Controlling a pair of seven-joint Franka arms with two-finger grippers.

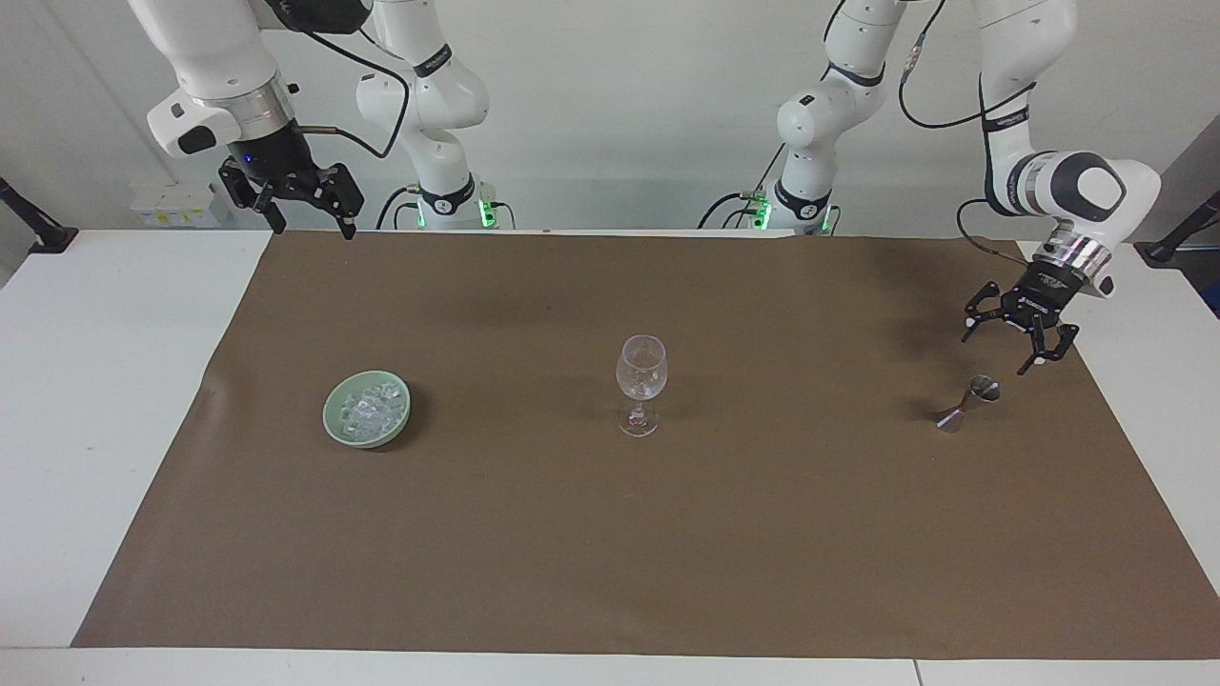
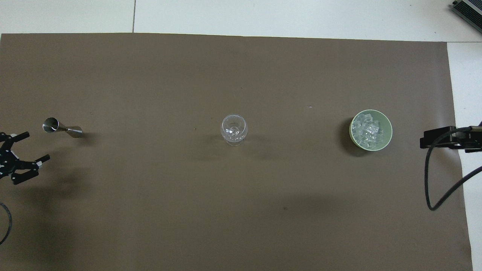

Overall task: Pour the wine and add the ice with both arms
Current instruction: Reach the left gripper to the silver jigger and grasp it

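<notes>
Ice (image 1: 370, 411) in bowl (image 1: 335, 428), well apart from both grippers' wide-spread fingers (image 1: 972, 329).

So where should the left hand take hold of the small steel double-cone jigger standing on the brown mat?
Probably at the narrow waist of the small steel double-cone jigger, coming from above and from the robots' end, where the open left hand hangs. The jigger stands upright, and both cones flare away from the waist, so fingers closed there should not slide off.
</notes>
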